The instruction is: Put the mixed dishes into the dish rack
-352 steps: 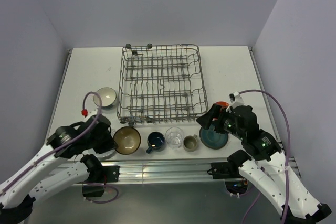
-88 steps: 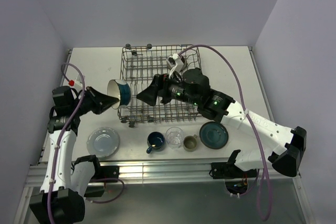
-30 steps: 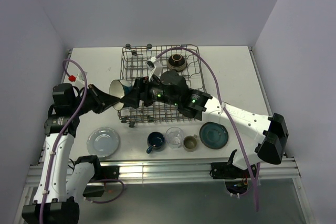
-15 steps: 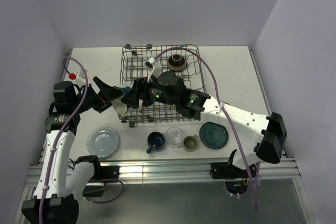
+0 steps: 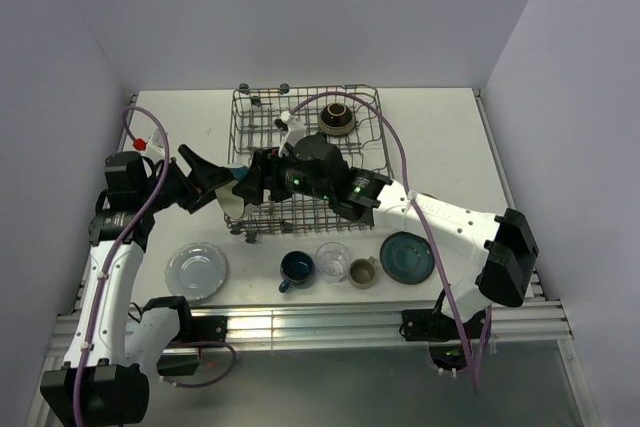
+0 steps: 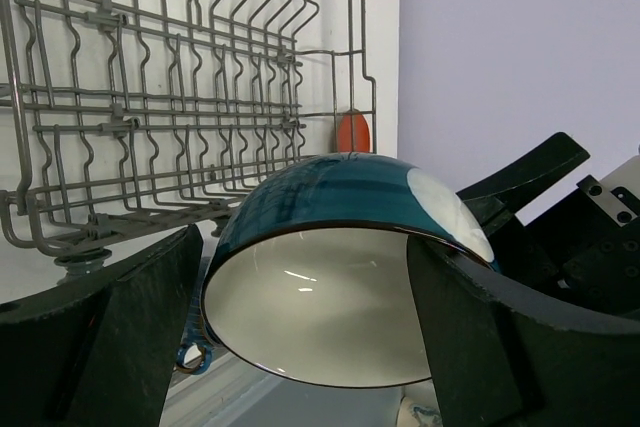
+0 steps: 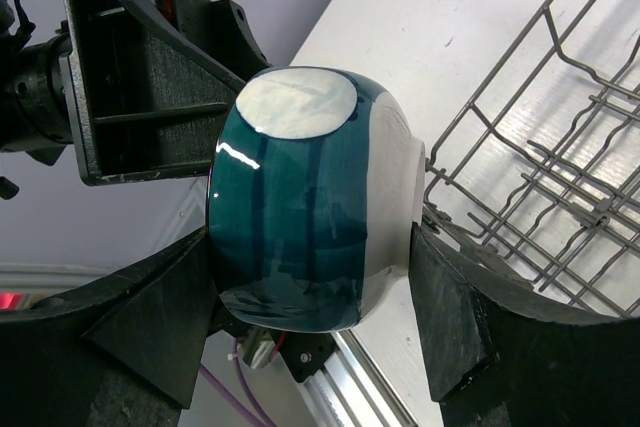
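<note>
A bowl (image 5: pixel 232 197), teal outside and white inside, hangs in the air at the left front corner of the dish rack (image 5: pixel 262 122). My right gripper (image 5: pixel 247 184) is shut on it: in the right wrist view both fingers press the bowl's (image 7: pixel 300 237) sides around the gripper's middle (image 7: pixel 312 247). My left gripper (image 5: pixel 212 185) faces the bowl's mouth and stands open. In the left wrist view the bowl (image 6: pixel 340 277) sits between its spread fingers (image 6: pixel 130 327) with a gap at the left one. An upturned brown bowl (image 5: pixel 337 118) sits in the rack's far right part.
Along the table's front lie a pale plate (image 5: pixel 196 270), a blue mug (image 5: pixel 297 268), a clear glass (image 5: pixel 333 260), a beige cup (image 5: pixel 362 272) and a teal plate (image 5: pixel 407 257). An orange-red plate edge (image 6: pixel 352 133) shows beyond the rack wires (image 6: pixel 150 97).
My left gripper has opened and let go of the bowl, which stays in the right gripper. The left arm has risen and moved toward the rack.
</note>
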Available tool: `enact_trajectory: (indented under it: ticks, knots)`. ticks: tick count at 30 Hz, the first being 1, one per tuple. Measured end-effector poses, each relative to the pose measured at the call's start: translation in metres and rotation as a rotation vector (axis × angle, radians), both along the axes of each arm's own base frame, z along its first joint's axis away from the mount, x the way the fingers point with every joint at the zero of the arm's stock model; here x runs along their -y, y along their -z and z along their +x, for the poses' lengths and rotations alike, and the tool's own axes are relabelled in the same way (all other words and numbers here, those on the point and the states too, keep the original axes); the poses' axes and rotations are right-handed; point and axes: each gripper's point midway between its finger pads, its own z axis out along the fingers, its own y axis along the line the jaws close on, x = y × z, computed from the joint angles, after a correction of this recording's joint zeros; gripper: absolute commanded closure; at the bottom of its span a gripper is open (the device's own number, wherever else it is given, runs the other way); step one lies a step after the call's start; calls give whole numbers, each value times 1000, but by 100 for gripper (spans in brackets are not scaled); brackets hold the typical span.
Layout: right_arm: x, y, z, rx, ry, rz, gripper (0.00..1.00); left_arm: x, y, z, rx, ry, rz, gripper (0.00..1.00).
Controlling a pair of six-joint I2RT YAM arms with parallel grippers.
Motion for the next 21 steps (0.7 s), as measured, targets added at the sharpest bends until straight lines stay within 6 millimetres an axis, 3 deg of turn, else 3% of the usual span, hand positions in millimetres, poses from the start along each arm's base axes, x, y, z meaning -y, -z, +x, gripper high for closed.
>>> enact_trajectory:
  ticks: [13, 16, 17, 21]
  knots:
    - [9, 0, 16, -22, 33, 10, 100, -2, 10, 3, -15, 2, 20, 9]
    - [11, 0, 19, -28, 39, 15, 100, -2, 13, 4, -26, 3, 20, 15]
    - [11, -1, 19, -33, 40, 17, 100, -2, 14, 4, -27, 3, 19, 25]
    - [11, -2, 20, -52, 32, 33, 100, -1, 15, 5, -23, 7, 16, 49]
